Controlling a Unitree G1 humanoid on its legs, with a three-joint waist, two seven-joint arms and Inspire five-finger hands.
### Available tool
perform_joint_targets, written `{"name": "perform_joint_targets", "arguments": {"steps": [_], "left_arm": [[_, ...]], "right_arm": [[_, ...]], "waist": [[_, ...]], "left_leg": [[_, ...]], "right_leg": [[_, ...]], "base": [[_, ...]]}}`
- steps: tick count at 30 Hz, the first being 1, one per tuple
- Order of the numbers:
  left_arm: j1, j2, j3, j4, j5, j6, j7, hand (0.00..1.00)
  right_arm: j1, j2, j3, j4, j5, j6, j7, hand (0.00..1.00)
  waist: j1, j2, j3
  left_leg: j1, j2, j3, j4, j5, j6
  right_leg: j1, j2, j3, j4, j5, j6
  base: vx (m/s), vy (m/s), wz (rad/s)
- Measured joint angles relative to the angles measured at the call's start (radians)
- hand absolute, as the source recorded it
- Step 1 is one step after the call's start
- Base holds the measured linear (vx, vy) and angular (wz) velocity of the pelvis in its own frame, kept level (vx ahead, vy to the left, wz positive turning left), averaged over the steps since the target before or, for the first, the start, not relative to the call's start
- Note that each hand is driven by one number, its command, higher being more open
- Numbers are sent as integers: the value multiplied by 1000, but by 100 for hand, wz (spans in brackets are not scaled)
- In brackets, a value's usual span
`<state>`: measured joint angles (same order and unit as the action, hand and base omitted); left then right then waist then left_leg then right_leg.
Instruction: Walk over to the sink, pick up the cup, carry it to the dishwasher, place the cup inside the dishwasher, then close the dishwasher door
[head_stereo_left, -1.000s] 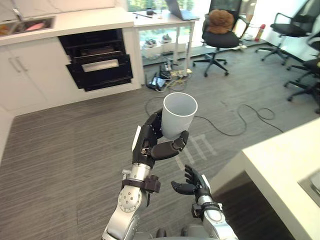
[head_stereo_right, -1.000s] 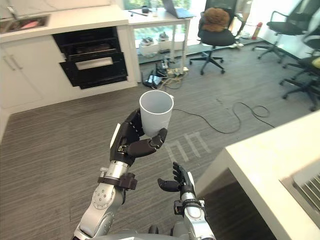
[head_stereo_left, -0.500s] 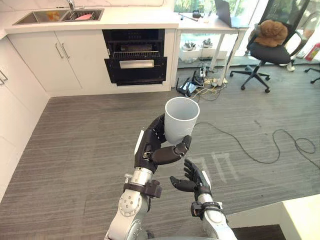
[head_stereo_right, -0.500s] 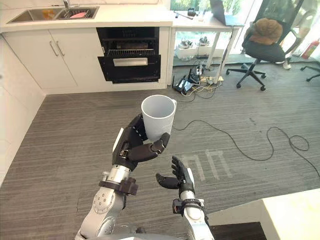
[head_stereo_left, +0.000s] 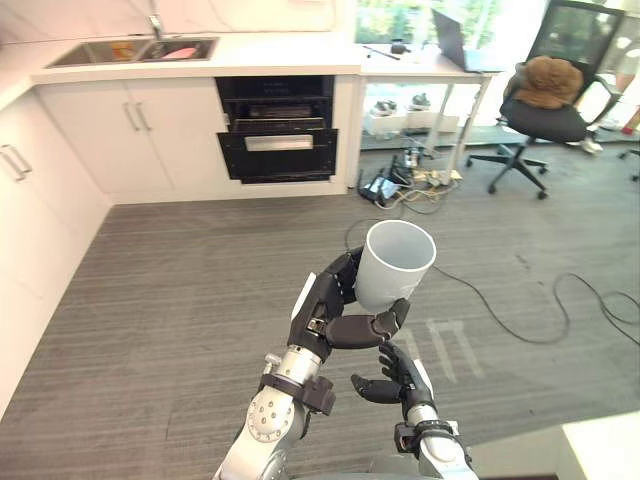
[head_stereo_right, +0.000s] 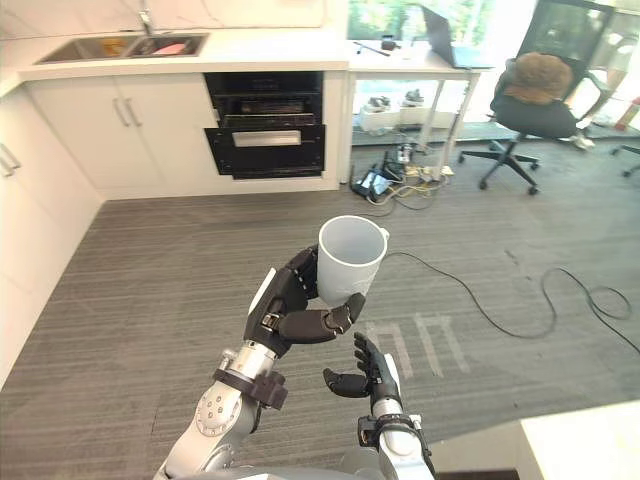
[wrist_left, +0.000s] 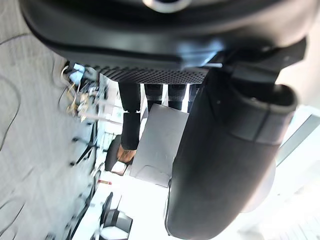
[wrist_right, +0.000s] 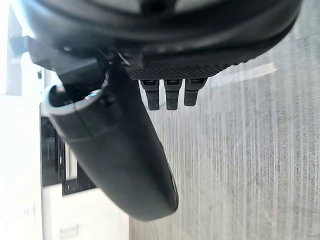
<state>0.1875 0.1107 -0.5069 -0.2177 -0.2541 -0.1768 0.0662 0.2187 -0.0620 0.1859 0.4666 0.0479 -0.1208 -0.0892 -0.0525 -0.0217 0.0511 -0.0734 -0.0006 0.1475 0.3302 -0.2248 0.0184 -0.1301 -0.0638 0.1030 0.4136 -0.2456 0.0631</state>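
The left hand (head_stereo_left: 328, 308) curls its fingers (head_stereo_left: 343, 276) round the lower wall of the smooth pale-grey cylindrical cup (head_stereo_left: 395, 262), likely light, stiff, slippery; the right hand (head_stereo_left: 392, 376) hangs relaxed, empty.

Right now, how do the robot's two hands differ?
The left hand is curled round the pale grey cup, while the right hand holds nothing, its fingers relaxed. The left hand sits higher, and the right hand hangs just below it. Both are dark and hover over the grey floor.
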Motion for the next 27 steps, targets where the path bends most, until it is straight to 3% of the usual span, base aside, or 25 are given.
{"name": "perform_joint_targets", "arguments": {"steps": [2, 5, 15, 16, 27], "left_arm": [[1, -10, 6, -4, 0, 0, 0, 30], [9, -12, 8, -6, -1, -3, -2, 30], [34, -11, 48, -6, 0, -3, 0, 30], [72, 6, 87, -5, 1, -3, 2, 30], [40, -34, 88, 68, 0, -2, 23, 30]], "right_arm": [[1, -4, 5, -28, -4, 0, 7, 90], [-1, -11, 14, -63, -12, -3, 8, 90], [-5, -33, 14, -31, -34, -3, 8, 90], [-16, -37, 14, 72, -42, -3, 4, 90], [23, -16, -31, 72, -39, -2, -12, 90]], "waist": [[21, 9, -6], [25, 9, -28], [18, 3, -36], [10, -7, -35], [-13, 1, -40]], "left_leg": [[-3, 23, -3, 1, -4, -11], [-4, 45, -23, -51, 14, -32], [48, 43, -56, -152, 67, -44], [54, 35, -78, -298, 210, -37], [72, 42, -66, -299, 209, -40]], "right_leg": [[12, 20, -8, -24, 9, -13], [41, 43, -28, -107, 42, -31], [120, 44, -58, -243, 96, -40], [127, 46, -62, -364, 221, -40], [163, 46, -81, -420, 238, -43]], "base": [[87, -111, 6], [81, -113, 11], [75, -15, 11], [0, 0, 0], [-1, -6, -1]]}}
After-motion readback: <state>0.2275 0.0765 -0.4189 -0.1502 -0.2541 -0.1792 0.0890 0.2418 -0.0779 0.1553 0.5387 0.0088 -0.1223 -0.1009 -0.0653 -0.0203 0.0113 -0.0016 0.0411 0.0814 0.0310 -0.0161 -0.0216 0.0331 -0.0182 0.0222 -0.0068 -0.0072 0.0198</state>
